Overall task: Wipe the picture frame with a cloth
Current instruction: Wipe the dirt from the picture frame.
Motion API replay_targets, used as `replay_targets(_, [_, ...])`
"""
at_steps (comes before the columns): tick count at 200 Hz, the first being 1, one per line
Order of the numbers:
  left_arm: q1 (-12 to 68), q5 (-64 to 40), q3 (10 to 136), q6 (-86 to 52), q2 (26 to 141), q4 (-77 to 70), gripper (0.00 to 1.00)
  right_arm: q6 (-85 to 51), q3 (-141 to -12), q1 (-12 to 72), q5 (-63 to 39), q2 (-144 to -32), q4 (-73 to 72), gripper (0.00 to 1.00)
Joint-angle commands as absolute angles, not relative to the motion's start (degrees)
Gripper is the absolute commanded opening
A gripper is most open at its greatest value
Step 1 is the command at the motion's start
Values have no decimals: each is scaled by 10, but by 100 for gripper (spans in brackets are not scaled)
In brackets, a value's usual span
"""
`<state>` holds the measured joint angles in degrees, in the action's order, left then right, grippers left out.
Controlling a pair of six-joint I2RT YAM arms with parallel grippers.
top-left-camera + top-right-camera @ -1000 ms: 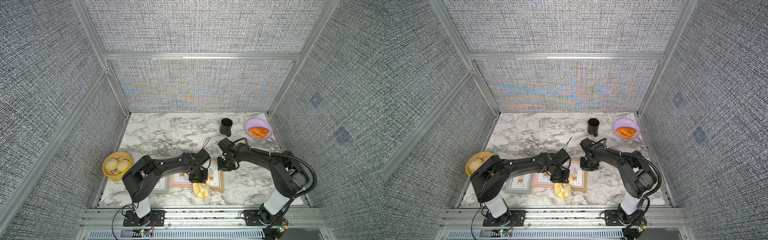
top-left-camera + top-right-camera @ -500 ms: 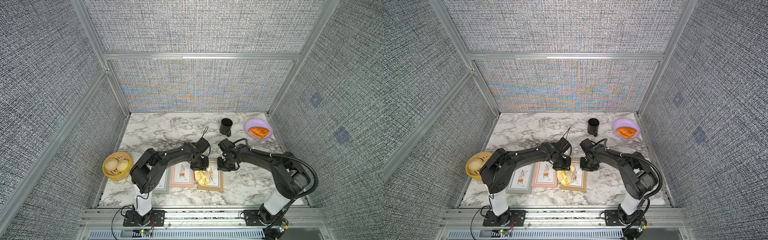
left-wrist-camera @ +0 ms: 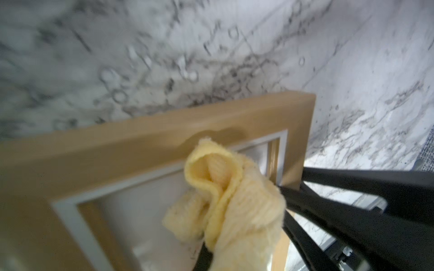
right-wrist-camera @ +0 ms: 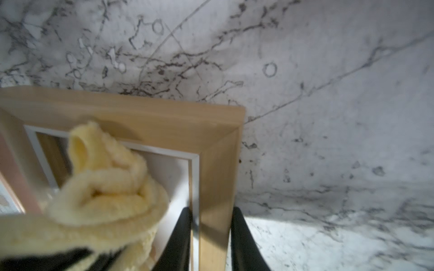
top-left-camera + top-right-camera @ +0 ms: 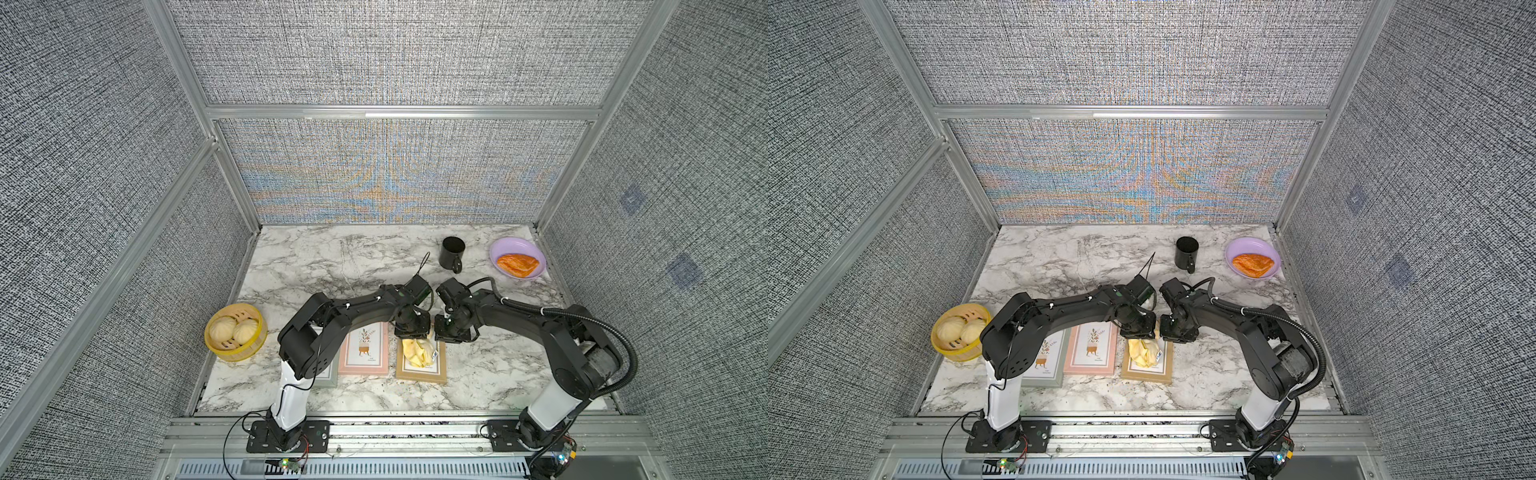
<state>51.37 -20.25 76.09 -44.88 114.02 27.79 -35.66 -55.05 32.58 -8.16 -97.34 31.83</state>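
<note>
A soft, pale-yellow cloth (image 5: 417,352) is shown bunched into a crumpled, ribbed wad. A small white tag is seen at its 3 o'clock edge. With the back wall taken as 12 o'clock, the cloth is placed slightly toward 5 o'clock from the middle of the marble surface (image 5: 332,266). It is spread over the glass of a tan picture frame (image 5: 420,376), toward that frame's 12 o'clock end.

The left jaws are closed tight on the cloth. In the left wrist view, folds of the cloth (image 3: 225,199) are pinched between the black fingers (image 3: 328,218). The right jaws are clamped across the tan picture frame's 3 o'clock rail, near its 1 o'clock corner. In the right wrist view, one finger (image 4: 180,237) is set on the inner side of the wood and one on the outer side.

One cloth is counted. Three picture frames are laid flat in a row, just beside one another: a grey-green frame (image 5: 327,376) at 8 o'clock, partly hidden by the left arm (image 5: 353,307), a pink frame (image 5: 363,353) between, and the tan one. Two arms are seen, the right arm (image 5: 519,316) being reached in from 4 o'clock.

One black mug (image 5: 452,252) is stood at 1 o'clock. One purple plate (image 5: 498,249) with one orange pastry (image 5: 517,264) is set at 2 o'clock. One yellow basket (image 5: 220,353) holding two buns (image 5: 224,328) is set at 9 o'clock.
</note>
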Motion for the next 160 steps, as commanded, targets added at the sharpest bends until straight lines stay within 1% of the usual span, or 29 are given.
replay_targets(1, [521, -213, 725, -474, 1110, 292, 0, -351, -542, 326, -38, -987, 345, 24])
replay_targets(27, [527, -216, 667, -473, 1067, 316, 0, -349, -544, 326, -37, -991, 348, 24])
replay_targets(43, [526, -194, 648, -457, 1054, 357, 0, -347, -548, 327, -38, -994, 350, 24])
replay_targets(77, [512, -166, 647, -454, 1057, 358, 0, -346, -561, 326, -38, -1005, 352, 24])
replay_targets(126, [531, -231, 736, -476, 1124, 309, 0, -350, -562, 326, -35, -1008, 354, 24])
replay_targets(160, [558, -262, 710, -488, 1119, 300, 0, -355, -556, 326, -34, -1006, 350, 24])
